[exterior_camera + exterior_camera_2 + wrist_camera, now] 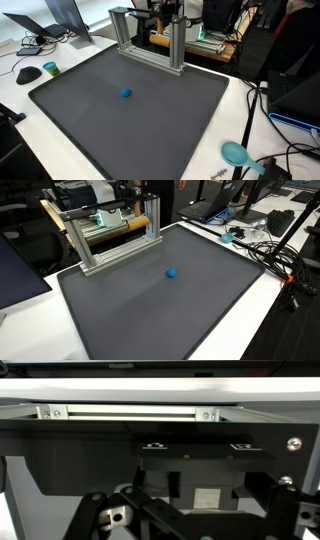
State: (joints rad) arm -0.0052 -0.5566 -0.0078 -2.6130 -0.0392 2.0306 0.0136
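Left of centre on the dark mat (100,125) covering the desk (12,92), a small blue ball (125,93) lies alone, well apart from the aluminium frame (150,48) at the far edge, near which the claw (195,512) hangs spread wide, gripping nothing.

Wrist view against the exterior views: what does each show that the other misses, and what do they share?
Only the wrist view shows the aluminium frame up close, its rail with bolted brackets. It also shows a black panel in front of the rail and the gripper as dark links, with the fingertips out of frame. Only the exterior views show the small blue ball lying alone on the dark grey mat, apart from the frame, and in an exterior view a teal scoop. Both share the aluminium frame at the mat's edge.
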